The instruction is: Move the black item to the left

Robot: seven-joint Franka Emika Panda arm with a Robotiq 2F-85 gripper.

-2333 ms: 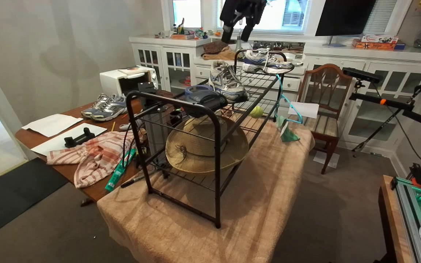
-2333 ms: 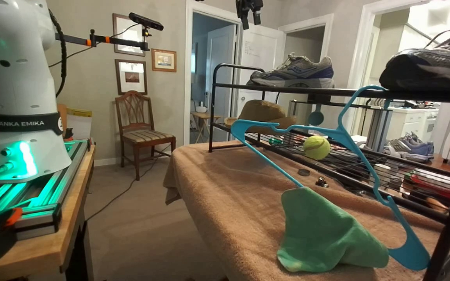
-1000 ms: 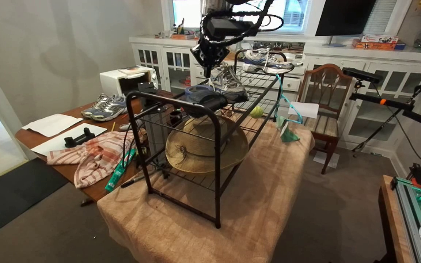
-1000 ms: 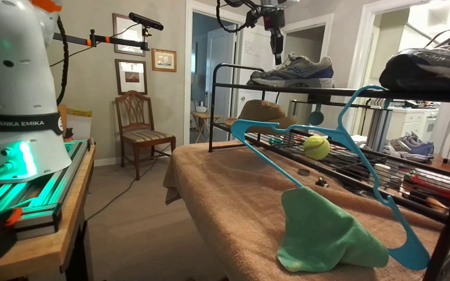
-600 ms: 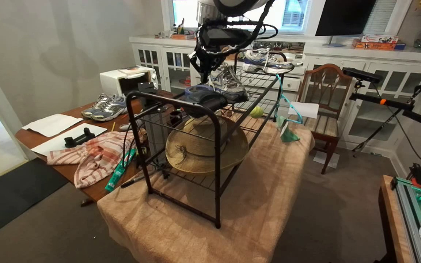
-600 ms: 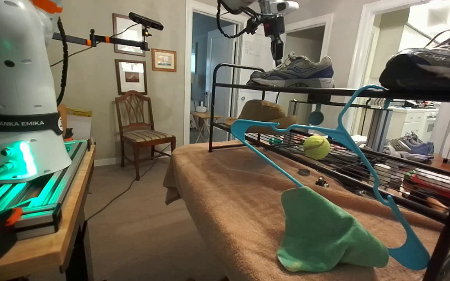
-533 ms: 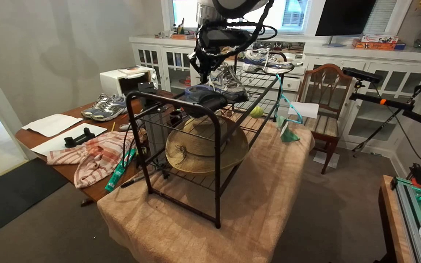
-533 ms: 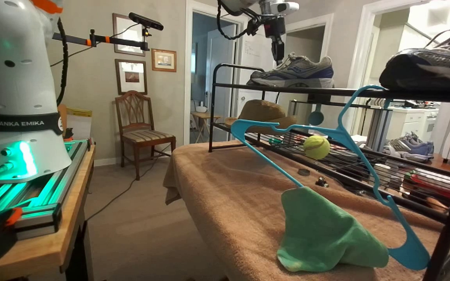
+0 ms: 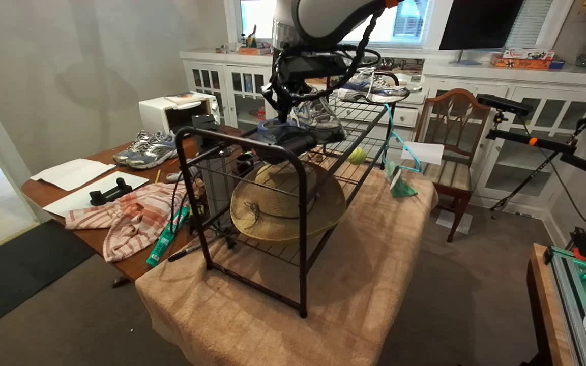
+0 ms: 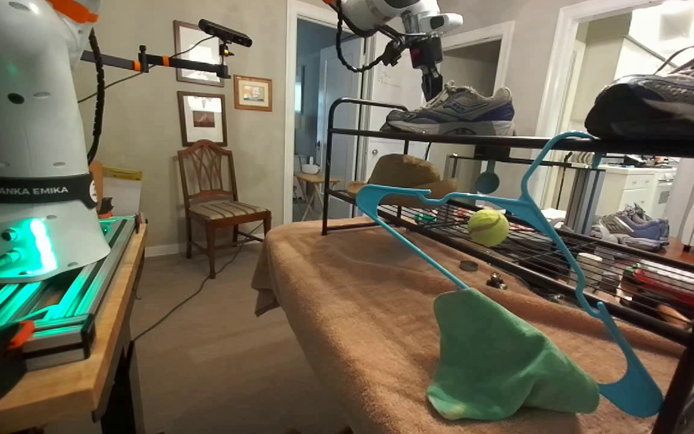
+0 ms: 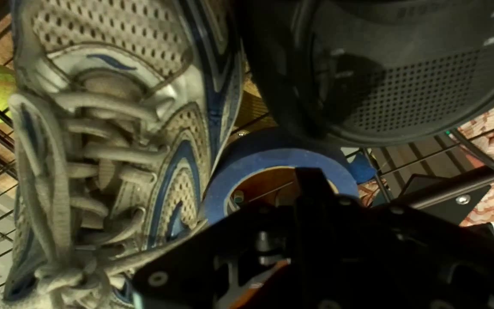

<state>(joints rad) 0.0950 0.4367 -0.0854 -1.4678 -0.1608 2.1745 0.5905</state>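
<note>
The black item (image 9: 287, 141) lies on the top shelf of the dark wire rack (image 9: 300, 239). In the wrist view the same black item (image 11: 401, 86) fills the upper right, its perforated face showing. My gripper (image 9: 283, 120) points down just behind it, with its fingers together and nothing held. Under the fingertips sits a roll of blue tape (image 11: 247, 171); the gripper (image 11: 309, 171) overlaps the ring's hole, and whether it dips inside I cannot tell. In an exterior view a shoe hides the lowest part of my gripper (image 10: 432, 90), along with the black item.
A grey-blue shoe (image 11: 114, 128) stands close beside the tape, and another shoe (image 9: 372, 86) is farther along the shelf. Below are a straw hat (image 9: 272, 203) and a tennis ball (image 9: 357, 155). A blue hanger (image 10: 540, 211) hangs from the rack.
My gripper has swung in over the rack and come down toward the tape roll, descending further in the last half second. Its fingers, apart at first, have come together. The black item has not moved.
</note>
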